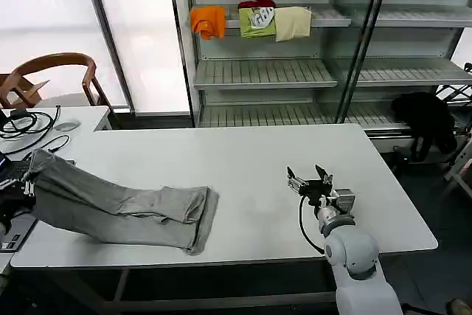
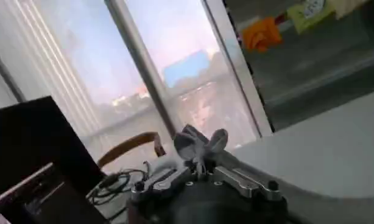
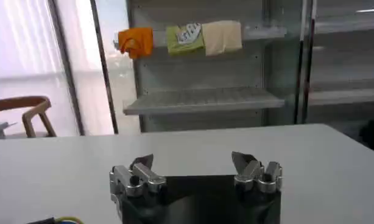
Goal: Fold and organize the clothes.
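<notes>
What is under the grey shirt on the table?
Under the grey shirt is the white table. Its left end lifts off the table, pinched in the left gripper. Anything beneath the flat part is covered. The right gripper waits open, apart from it.

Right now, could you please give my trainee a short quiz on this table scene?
1. True or false: the grey T-shirt lies flat and neatly folded.
2. Which gripper pinches the shirt: A left, B right?
3. How do the right gripper jaws stand?

Key:
1. False; one end is lifted off the table.
2. A; the left gripper is shut on a bunch of cloth.
3. Open, holding nothing, above bare tabletop.
</notes>
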You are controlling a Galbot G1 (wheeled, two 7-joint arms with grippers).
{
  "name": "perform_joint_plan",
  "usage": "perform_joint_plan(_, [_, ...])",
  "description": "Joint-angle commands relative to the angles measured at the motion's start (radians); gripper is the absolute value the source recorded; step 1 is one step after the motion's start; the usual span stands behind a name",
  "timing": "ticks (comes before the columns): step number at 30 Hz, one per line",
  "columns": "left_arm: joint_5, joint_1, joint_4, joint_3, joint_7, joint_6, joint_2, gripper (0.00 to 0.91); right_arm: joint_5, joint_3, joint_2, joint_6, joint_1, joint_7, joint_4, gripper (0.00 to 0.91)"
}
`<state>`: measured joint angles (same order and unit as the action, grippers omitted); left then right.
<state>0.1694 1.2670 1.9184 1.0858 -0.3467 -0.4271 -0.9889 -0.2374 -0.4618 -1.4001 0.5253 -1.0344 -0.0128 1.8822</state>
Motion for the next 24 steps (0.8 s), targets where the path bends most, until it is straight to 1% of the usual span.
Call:
perform_joint_plan(1, [-0.049, 0.021, 0.313, -0.327, 0.024, -0.125, -0.277, 0.0, 0.003, 0.0, 0.02, 0.002, -0.005, 0.001, -0.012, 0.907])
perform_joint_plan(3, [-0.105, 0.02, 0.323, -0.482, 0.059, -0.141, -0.342, 0.0, 0.004, -0.004, 0.025, 0.003, -0.014, 0.002, -0.002, 0.907])
perform_joint_plan(6, [-0.193, 0.012, 0.31, -0.627, 0.103, -0.15, -0.393, 0.0, 0.014, -0.009, 0.033, -0.007, -0.029, 0.021, 0.006, 0.907])
perform_joint_plan(7, [-0.201, 0.011, 0.31, -0.65, 0.113, -0.15, -0.401, 0.01, 0.018, -0.011, 0.034, -0.01, -0.035, 0.027, 0.01, 0.907])
perform_joint_plan(9, [-0.24, 0.017, 0.288, -0.711, 0.119, -0.15, -0.425, 0.0, 0.026, -0.018, 0.042, -0.022, -0.055, 0.041, 0.021, 0.907])
perform_joint_plan(12, [-0.259, 0.026, 0.26, -0.747, 0.127, -0.15, -0.448, 0.0, 0.028, -0.028, 0.049, -0.033, -0.07, 0.046, 0.026, 0.907])
perform_joint_plan(15, [-0.283, 0.03, 0.223, -0.76, 0.128, -0.15, -0.455, 0.01, 0.029, -0.036, 0.054, -0.041, -0.078, 0.047, 0.027, 0.907])
perform_joint_plan(16, [-0.291, 0.03, 0.215, -0.761, 0.128, -0.15, -0.457, 0.0, 0.031, -0.037, 0.056, -0.044, -0.081, 0.051, 0.03, 0.907])
perform_joint_plan(24, [-0.304, 0.014, 0.112, -0.754, 0.173, -0.148, -0.487, 0.01, 0.06, -0.028, 0.049, -0.062, -0.084, 0.064, 0.038, 0.907])
